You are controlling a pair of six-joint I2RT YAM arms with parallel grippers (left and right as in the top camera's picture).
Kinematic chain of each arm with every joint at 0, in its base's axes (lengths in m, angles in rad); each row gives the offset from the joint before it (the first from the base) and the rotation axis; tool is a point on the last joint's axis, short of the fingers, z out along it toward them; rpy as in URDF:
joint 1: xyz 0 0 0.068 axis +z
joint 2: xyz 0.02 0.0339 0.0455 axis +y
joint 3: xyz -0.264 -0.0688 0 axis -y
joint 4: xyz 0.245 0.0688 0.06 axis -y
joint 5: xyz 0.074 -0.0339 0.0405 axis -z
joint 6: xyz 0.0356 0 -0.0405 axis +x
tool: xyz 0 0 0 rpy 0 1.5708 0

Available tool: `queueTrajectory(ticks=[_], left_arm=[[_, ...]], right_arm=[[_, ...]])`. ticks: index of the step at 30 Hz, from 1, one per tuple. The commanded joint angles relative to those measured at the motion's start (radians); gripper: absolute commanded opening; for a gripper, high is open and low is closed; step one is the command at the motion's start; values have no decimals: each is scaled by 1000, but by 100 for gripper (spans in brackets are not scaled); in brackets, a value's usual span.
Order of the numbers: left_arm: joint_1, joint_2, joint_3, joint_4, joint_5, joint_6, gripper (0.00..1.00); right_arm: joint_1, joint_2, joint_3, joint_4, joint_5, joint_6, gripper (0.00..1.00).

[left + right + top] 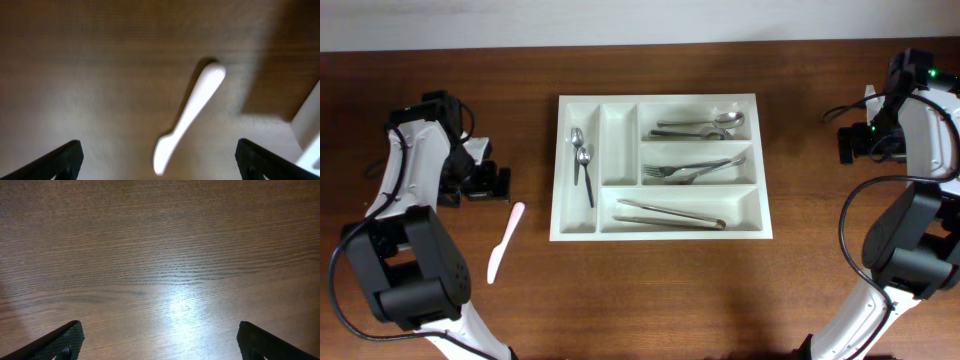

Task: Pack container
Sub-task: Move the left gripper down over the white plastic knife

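Note:
The container (660, 232), a white tray, lies mid-table. It holds two spoons (582, 160) in its left narrow slot, more spoons (705, 125), forks (695, 168) and tongs (670, 215) in the long slots. A white plastic knife (506, 240) lies on the wood left of the container. In the left wrist view the knife (187, 117) lies slantwise ahead of and between the tips. My left gripper (488, 184) (159, 152) hangs open above the knife's upper end, holding nothing. My right gripper (850, 142) (160, 335) is open over bare wood far right of the container.
The second narrow slot (618, 130) of the tray is empty. A corner of the tray (310, 135) shows at the right edge of the left wrist view. Both arm bases stand at the table's front corners. Cables (840, 112) trail near the right arm.

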Motion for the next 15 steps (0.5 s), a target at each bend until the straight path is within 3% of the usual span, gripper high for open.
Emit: queueTrajectory(ticks=[1, 8, 15], left_arm=[[-2, -3, -29, 30, -1, 207, 99], [-3, -2, -79, 85, -1, 414, 99], [-20, -2, -123, 55, 26, 426, 99]], right_arm=[[-3, -9, -6, 0, 13, -3, 99], [-3, -9, -6, 0, 13, -3, 99], [-3, -9, -6, 0, 13, -3, 99]])
